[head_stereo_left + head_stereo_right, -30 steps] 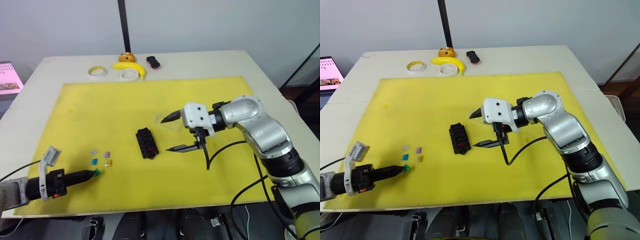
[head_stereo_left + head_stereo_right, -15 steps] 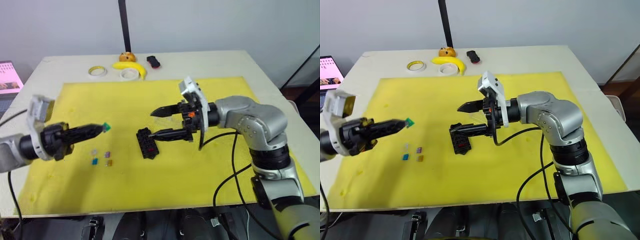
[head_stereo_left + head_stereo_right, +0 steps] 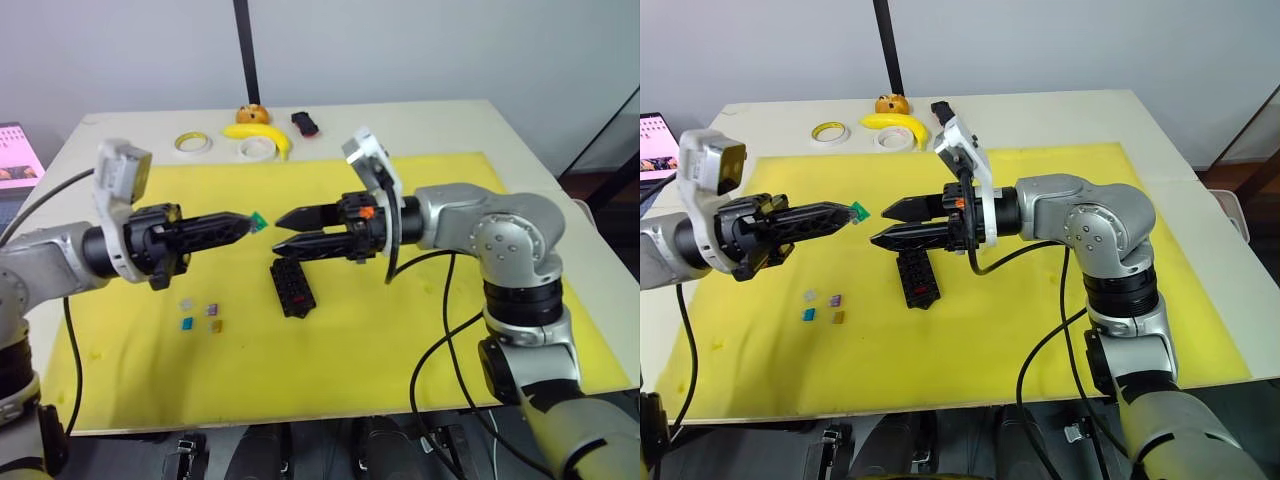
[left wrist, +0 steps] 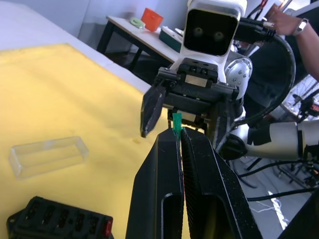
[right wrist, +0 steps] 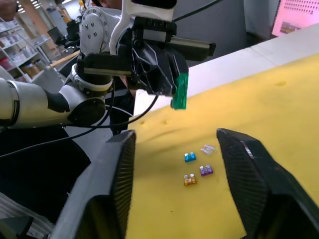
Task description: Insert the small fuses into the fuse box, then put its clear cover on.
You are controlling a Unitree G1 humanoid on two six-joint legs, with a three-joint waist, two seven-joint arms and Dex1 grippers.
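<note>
My left gripper [image 3: 245, 219] is shut on a green fuse [image 3: 258, 218] and holds it in the air above the yellow mat [image 3: 420, 330]. Facing it tip to tip, my right gripper [image 3: 279, 232] stands open, a short gap from the fuse. In the right wrist view the green fuse [image 5: 180, 92] hangs just ahead of the open fingers. The black fuse box [image 3: 293, 287] lies on the mat under the right gripper, with a red fuse [image 4: 108, 228] in one slot. Grey [image 3: 186, 303], purple [image 3: 212, 310], blue [image 3: 187, 323] and yellow [image 3: 217, 325] fuses lie left of it. The clear cover [image 4: 48, 154] lies beyond the box.
At the table's far edge are two tape rolls [image 3: 194, 144] [image 3: 258, 148], a banana [image 3: 262, 133], an orange object [image 3: 254, 114] and a black-and-red gadget [image 3: 306, 124]. A black pole [image 3: 243, 50] rises behind them. A laptop [image 3: 18, 155] sits at the far left.
My left gripper lifted the green fuse off the mat and carried it up and right. My right gripper turned and swung left over the fuse box to face it.
</note>
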